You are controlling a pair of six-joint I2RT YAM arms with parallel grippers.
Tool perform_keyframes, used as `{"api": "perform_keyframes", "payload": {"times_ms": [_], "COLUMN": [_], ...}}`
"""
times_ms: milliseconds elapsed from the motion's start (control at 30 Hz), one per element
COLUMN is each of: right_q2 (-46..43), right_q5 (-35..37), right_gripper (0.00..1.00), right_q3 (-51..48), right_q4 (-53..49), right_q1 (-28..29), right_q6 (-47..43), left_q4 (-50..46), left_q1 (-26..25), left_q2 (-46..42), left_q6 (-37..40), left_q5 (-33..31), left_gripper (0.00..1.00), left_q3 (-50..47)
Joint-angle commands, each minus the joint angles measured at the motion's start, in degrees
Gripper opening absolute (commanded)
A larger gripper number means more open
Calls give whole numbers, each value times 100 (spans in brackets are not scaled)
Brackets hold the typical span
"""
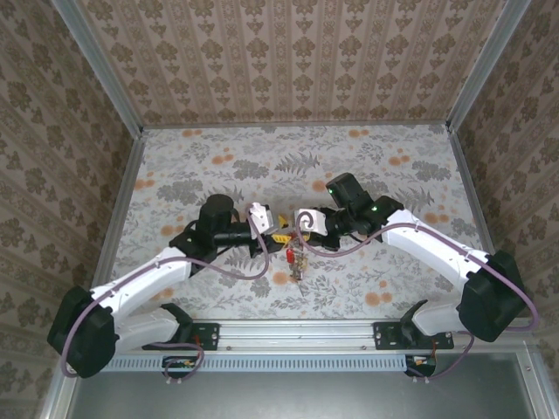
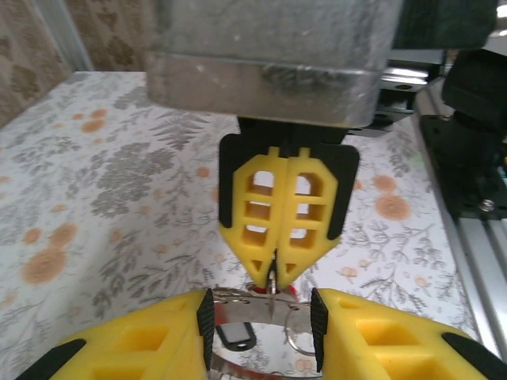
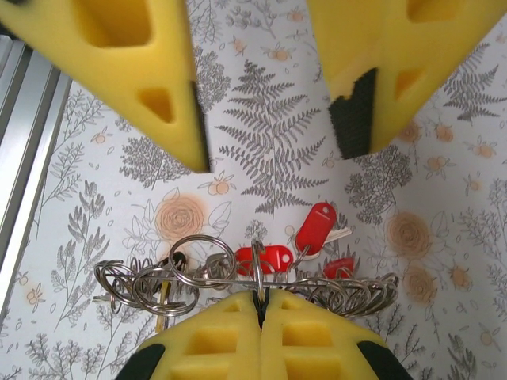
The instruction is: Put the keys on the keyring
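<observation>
Count: 2 grippers, 1 keyring, 3 red-tagged keys + 1 dark-headed key. Also some small split rings, exact no. unclear in the tangle.

R gripper (image 3: 260,301): jaws closed tight, tips pinching thin wire at mid-span of the keyring (image 3: 348,291). In R wrist view the keyring is seen near edge-on. Its long axis runs 9-to-3 o'clk, wire bunches at both ends, and it sits just past the closed tips at 12.

L gripper (image 2: 261,324): jaws apart, facing R gripper tip to tip. In L wrist view the keyring sits btwn its two fingers; can't tell if the pads touch it.

Keys (image 3: 265,259): the red tags cluster at 12-to-2 o'clk of the R tips, beyond the ring.
- One tag lies approx 9-to-3.
- Upper tag (image 3: 317,228) tilts 7-to-1, its blade poking toward 3.
- The third is half hidden behind the wire.
- Dark-headed key (image 3: 176,260) is at 10 o'clk of the tips, among the split rings (image 3: 194,257).

Can't tell which keys are threaded on.

Top view: the bundle is over the table (image 1: 218,157), approx 6 o'clk of its centre, btwn the two wrists. The keys trail toward 6, w/ red showing.
</observation>
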Motion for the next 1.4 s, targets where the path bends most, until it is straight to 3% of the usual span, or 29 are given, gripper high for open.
{"api": "perform_keyframes", "payload": {"times_ms": [0,133,467,667,933,1367], "right_q2": [-177,-216,-220,-234,-243,-362], "right_q5": [42,44,-55,-147,-241,-247], "right_gripper": [0,0,0,0,0,0], "right_q3": [267,284,315,259,254,189], "right_q4": [-119,-98,-63,293,323,322], "right_q1": [41,76,95,97,42,-28], "right_q6": [-21,24,206,425,527,551], "left_q4": [-312,-311,-356,-461,-554,-393], "left_q1": [45,0,-311,-395,-413,-397], "left_q2": [171,389,703,782,774,826], "left_q6": [92,11,135,241,327,296], "left_q5": [642,609,-403,-447,-293,-438], "left_gripper": [39,39,33,10,21,15], "left_q3": [206,311,552,673,608,503]}}
